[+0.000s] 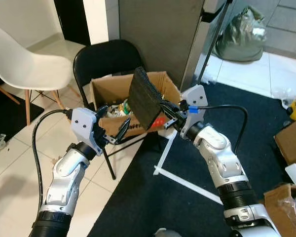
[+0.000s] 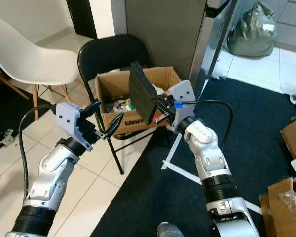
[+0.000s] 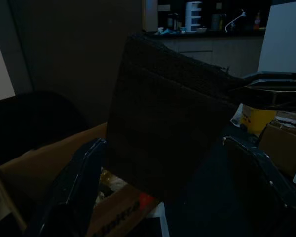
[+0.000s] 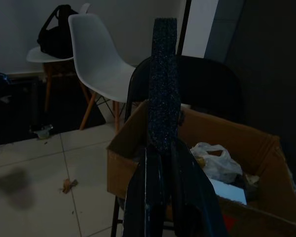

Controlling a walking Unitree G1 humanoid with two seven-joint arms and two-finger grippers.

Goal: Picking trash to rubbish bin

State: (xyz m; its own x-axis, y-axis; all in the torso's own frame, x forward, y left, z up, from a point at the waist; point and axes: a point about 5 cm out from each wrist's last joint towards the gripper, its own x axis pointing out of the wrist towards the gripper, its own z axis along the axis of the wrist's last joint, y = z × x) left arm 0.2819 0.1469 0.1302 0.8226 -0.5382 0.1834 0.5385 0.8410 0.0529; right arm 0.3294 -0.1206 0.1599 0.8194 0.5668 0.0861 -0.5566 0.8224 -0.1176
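Observation:
A flat black foam slab (image 1: 144,98) hangs tilted over the open cardboard box (image 1: 104,89) that serves as the bin, on the seat of a black folding chair (image 1: 101,58). My right gripper (image 1: 167,114) is shut on the slab's lower right edge; in the right wrist view the slab (image 4: 163,84) stands edge-on between the fingers. My left gripper (image 1: 113,124) is open just left of the slab, at the box's front wall. The box holds a plastic bag (image 4: 214,159) and other scraps.
A white shell chair (image 1: 24,64) stands on the tiles at left. A dark rug (image 1: 187,207) covers the floor at right, with a white strip (image 1: 185,181) lying on it. Cardboard boxes (image 1: 291,140) sit at the right edge, and a full green bag (image 1: 241,34) beyond.

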